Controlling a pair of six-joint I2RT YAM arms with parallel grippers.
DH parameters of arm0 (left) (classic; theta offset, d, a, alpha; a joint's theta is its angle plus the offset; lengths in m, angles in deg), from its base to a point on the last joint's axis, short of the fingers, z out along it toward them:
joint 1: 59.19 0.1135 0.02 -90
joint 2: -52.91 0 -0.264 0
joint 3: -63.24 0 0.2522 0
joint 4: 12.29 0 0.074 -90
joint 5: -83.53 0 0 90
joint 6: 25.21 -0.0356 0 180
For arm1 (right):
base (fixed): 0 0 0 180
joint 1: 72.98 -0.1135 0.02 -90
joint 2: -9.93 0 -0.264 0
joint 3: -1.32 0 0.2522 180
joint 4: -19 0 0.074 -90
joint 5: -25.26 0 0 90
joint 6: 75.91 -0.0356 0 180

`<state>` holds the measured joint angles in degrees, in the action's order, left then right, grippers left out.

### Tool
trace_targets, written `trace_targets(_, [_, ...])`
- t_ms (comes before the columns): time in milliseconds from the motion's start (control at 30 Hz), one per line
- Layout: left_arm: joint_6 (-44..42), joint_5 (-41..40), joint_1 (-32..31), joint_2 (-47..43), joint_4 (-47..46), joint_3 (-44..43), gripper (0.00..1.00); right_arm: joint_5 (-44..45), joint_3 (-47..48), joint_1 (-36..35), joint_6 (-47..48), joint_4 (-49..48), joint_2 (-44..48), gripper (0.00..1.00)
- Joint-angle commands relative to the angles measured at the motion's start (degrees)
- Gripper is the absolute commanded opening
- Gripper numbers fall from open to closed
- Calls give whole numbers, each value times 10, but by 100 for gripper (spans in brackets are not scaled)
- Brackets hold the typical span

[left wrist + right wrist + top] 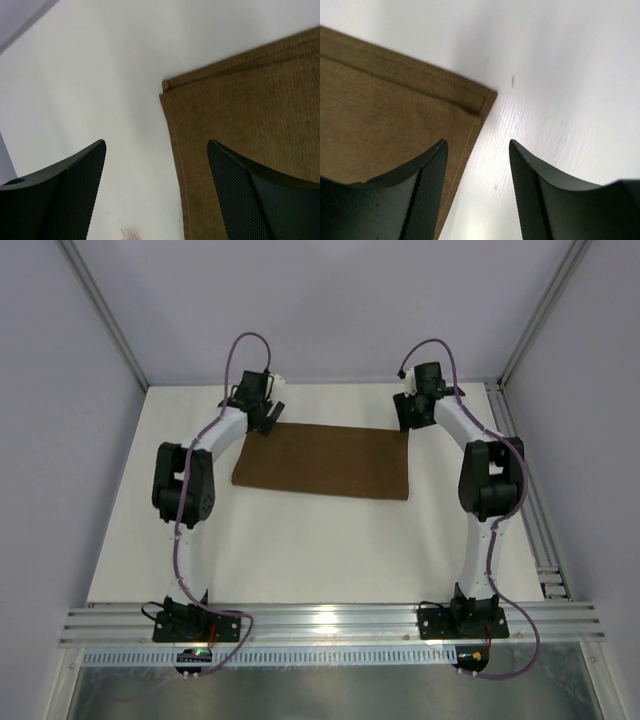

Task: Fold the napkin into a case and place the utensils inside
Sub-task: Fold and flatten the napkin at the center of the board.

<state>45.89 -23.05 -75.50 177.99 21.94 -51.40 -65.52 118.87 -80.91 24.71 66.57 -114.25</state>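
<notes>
Nearest the camera, the 2 arm bases sit bolted to an aluminium rail (330,625) at the front edge of the desk (320,550). Both arms stretch away from it to full reach. No brand, label or writing can be read on the bases, the arms or the cloth.

Past a bare strip of desk lies the napkin (325,460), folded in two as a wide brown rectangle in the far half, its long sides running left to right. It shows no pouch shape, so the case is not yet made, and the utensils appear in none of the 3 views.

At the far edge each arm is at 1 corner of the cloth. The left end effector (270,418) has its fingers apart and straddles the far left corner. In its wrist view 1 finger (250,195) is over the weave while the other is over bare desk, the hemmed corner (167,86) just ahead. The right end effector (410,418) mirrors this, fingers apart and holding nothing, the napkin's far right corner (487,97) just beyond the gap.

This symmetric placement comes just after letting go of both far corners, with the edge drawn away from the bases in an even fold. Whether the fingertips touch the desk cannot be told.
</notes>
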Motion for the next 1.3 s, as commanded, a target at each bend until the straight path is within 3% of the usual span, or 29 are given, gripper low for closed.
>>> trace_targets(0, [79, 79, 41, -128, 91, 53, 84, -35, -119, 7, -127, -74, 179, 57])
trace_targets(167, [87, 131, 53, -207, 117, 210, 81, -102, -366, -1, -192, -137, 282, 58])
trace_targets(367, [133, 187, 93, -224, 78, 267, 73, -180, -475, -2, -239, -177, 310, 58])
trace_targets(533, [156, 214, 97, -205, 59, 267, 70, -178, -510, -2, -248, -190, 308, 58])
trace_targets(833, [170, 200, 96, -160, 41, 280, 38, -165, -520, -2, -242, -200, 279, 52])
trace_targets(1000, [176, 209, 97, -162, 39, 285, 29, -129, -529, -1, -233, -190, 295, 52])
trace_targets(1100, [173, 210, 97, -156, 44, 286, 15, -128, -527, -1, -232, -188, 293, 38])
trace_targets(1133, [172, 211, 97, -155, 46, 286, 2, -132, -525, -1, -232, -187, 288, 31])
trace_targets(1167, [172, 220, 97, -153, 52, 289, 0, -142, -523, 0, -229, -181, 279, 17])
trace_targets(1200, [170, 225, 97, -157, 55, 299, 0, -145, -522, -1, -227, -175, 277, 14])
trace_targets(1233, [163, 229, 97, -163, 59, 308, 0, -147, -522, -1, -225, -160, 279, 5])
trace_targets(1267, [157, 228, 97, -171, 62, 319, 0, -146, -520, 0, -220, -149, 285, 3])
